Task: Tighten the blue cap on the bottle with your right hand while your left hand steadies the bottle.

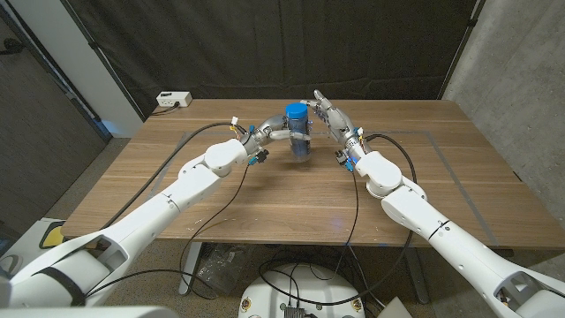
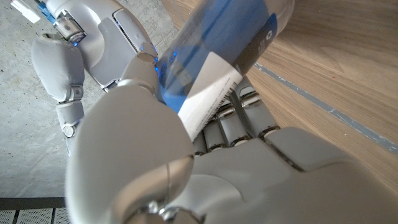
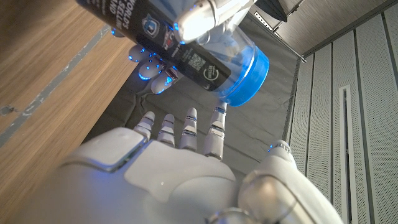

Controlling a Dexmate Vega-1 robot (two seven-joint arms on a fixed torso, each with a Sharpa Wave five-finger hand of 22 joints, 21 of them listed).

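Left robot hand [image 2: 186, 155] hides bottle [image 2: 217, 50] label.

bottle [image 3: 186, 46] dark label, right wrist view: white letters upside down, partly readable, looks like "world" and "...elled", rest unclear. small shield logo and a qr code beside them. left wrist view: white label [image 2: 208, 93] with tiny print, unreadable.

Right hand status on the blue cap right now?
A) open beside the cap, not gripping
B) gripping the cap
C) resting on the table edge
A: in the right wrist view the right hand has its fingers spread just short of the blue cap, while the left hand holds the bottle.
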